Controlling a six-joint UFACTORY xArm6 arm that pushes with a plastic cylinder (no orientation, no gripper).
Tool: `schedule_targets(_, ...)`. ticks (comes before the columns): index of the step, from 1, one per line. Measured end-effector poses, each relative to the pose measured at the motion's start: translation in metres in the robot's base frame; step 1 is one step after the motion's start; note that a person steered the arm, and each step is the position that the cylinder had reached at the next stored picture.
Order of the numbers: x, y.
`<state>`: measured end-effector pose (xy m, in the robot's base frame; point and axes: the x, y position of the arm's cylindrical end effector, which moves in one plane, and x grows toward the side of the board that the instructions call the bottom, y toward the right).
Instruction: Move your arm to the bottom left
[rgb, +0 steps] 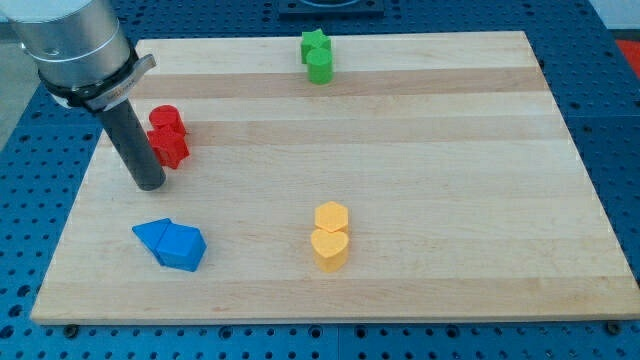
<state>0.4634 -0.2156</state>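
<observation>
Rod, dark and straight, hung from the arm's grey housing at the view's upper left and bore nothing. Its lower end, my tip, rested on the board near the left edge, about midway between the view's top and bottom. Because the rig had no jaws, no open or closed state applied; the tip touched no block that could be made out.

Just to the right of the rod lay two red blocks, a red cylinder above and a second red block of unclear shape below; the pair touched each other, and the lower one sat close beside the rod, contact uncertain.

Below the tip, toward the bottom left corner, two blue blocks lay pressed together: a blue triangle and a blue block of angular outline.

At the board's centre bottom stood a yellow hexagon touching a yellow heart beneath it.

At the top edge, roughly straight above these, a green star touched a green cylinder below it.

Around the board ran a blue perforated table.
</observation>
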Motion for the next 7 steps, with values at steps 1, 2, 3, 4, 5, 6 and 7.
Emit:
schedule_targets(1, 0.003, 0.000)
schedule_targets(2, 0.038, -0.005)
schedule_targets(3, 0.067, -0.034)
schedule_targets(4, 0.091, -0.053)
schedule_targets(5, 0.108, -0.048)
schedule_targets(6, 0.132, 0.000)
schedule_targets(7, 0.126, 0.033)
